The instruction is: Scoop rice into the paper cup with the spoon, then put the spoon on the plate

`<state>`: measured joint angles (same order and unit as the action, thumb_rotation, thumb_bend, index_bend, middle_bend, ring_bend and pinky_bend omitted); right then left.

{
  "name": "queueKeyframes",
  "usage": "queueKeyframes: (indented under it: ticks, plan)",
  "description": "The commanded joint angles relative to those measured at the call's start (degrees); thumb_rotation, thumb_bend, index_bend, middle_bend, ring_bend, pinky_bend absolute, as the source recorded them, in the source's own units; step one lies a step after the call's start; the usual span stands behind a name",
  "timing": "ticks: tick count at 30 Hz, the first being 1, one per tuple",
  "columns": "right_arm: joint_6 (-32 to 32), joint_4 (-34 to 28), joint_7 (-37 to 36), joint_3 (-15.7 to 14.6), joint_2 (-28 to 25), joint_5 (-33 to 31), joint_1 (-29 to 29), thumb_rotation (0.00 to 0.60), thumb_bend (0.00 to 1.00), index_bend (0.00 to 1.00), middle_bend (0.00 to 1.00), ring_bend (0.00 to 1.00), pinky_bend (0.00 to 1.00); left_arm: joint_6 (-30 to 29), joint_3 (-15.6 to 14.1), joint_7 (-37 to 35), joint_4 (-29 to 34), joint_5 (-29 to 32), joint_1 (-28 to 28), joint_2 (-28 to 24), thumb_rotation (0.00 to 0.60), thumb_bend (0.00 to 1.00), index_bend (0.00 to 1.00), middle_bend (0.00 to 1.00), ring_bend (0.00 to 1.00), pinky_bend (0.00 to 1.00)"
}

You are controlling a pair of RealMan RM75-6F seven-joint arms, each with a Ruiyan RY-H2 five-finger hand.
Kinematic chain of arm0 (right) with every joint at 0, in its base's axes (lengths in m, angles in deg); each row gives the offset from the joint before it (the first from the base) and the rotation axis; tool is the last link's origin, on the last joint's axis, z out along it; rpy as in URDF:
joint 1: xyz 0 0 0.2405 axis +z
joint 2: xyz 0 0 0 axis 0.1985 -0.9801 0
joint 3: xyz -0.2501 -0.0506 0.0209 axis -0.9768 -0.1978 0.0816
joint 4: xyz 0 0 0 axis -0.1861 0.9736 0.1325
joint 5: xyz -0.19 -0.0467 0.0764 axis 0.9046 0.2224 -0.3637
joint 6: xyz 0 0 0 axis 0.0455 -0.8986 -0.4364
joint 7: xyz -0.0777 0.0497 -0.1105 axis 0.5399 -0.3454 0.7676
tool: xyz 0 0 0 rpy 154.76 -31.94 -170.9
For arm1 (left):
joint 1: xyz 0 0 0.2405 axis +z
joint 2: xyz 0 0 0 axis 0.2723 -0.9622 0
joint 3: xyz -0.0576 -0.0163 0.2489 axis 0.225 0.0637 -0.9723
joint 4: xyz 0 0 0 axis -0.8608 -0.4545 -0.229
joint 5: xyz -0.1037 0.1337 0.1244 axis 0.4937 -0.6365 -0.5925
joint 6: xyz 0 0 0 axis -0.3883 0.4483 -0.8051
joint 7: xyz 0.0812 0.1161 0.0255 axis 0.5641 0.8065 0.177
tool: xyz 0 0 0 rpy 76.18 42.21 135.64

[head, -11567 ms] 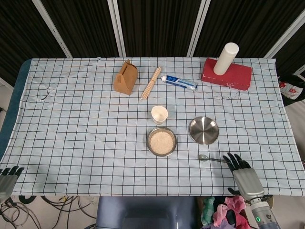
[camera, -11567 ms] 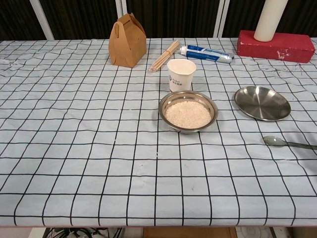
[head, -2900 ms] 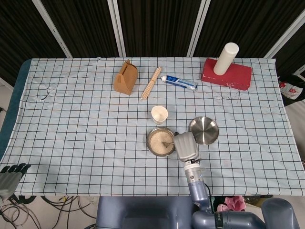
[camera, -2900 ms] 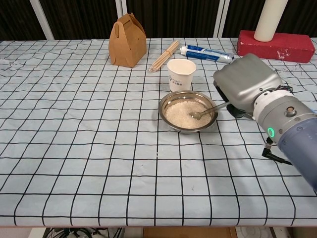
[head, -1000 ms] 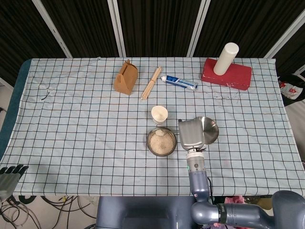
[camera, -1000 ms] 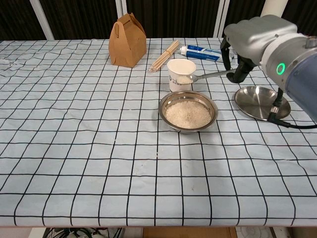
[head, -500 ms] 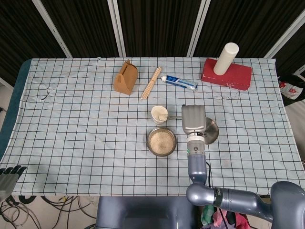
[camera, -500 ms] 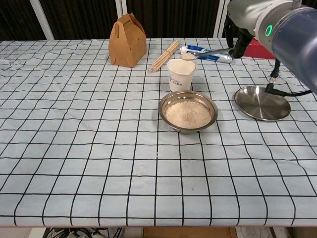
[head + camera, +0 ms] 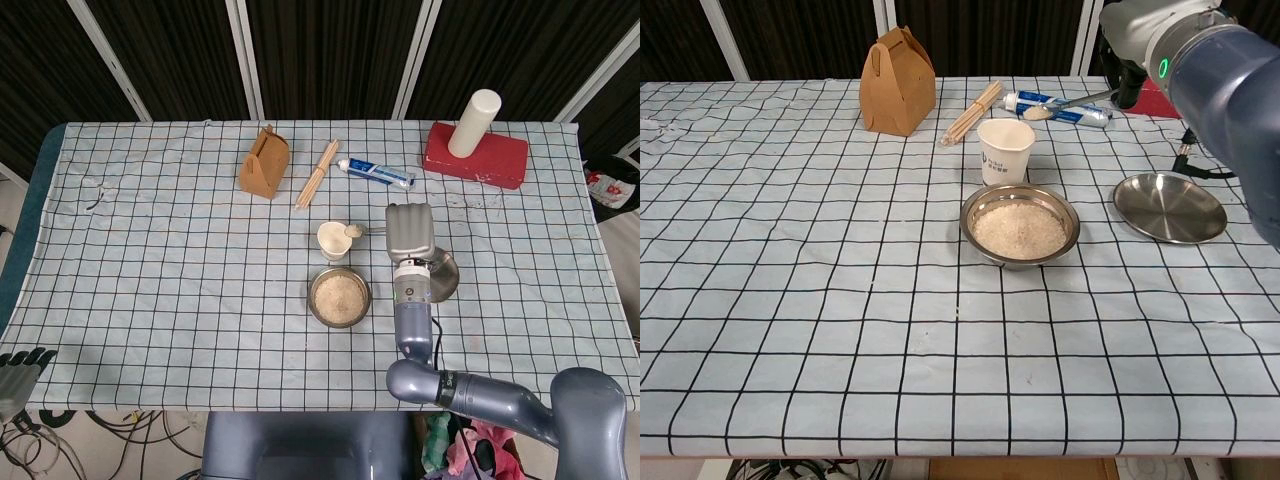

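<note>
- The right hand is up in the air holding the spoon by the handle. The bowl end sticks out toward the robot's left with a small heap of rice on it.
- In the head view the spoon bowl sits right at the rim of the paper cup, on its right edge. The chest view shows it raised above and behind the cup (so it's hovering over, not touching).
- The rice bowl is just in front of the cup. The steel plate is off to the right with nothing on it, and in the head view the hand covers most of it.
- The fingers are hard to make out. The head view only gives the grey back of the hand and the chest view cuts it off at the top edge.
- The left hand is barely in frame at the bottom left corner, its fingers over the table's near left corner. Its fingers are spread open.
</note>
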<state>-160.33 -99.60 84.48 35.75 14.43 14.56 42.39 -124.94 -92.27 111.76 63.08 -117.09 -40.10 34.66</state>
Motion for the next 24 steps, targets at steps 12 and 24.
queueKeyframes:
  ticks: [12,24]
  plan:
    - [0.38,7.33,-0.25,-6.07,2.58,5.02,2.84,0.6,0.42,0.64,1.0,1.0,1.0,0.12,-0.31,-0.22,0.42,-0.34,-0.21,-0.28,0.6,0.08,0.0,0.0,0.0,0.0]
    - [-0.28,13.57,3.7,-15.5,3.05,15.69,4.3,0.6,0.42,0.64,1.0,1.0,1.0,0.85,-0.52,-1.32,0.58,-1.49,-0.24,-0.88,0.6,0.08,0.0,0.0,0.0,0.0]
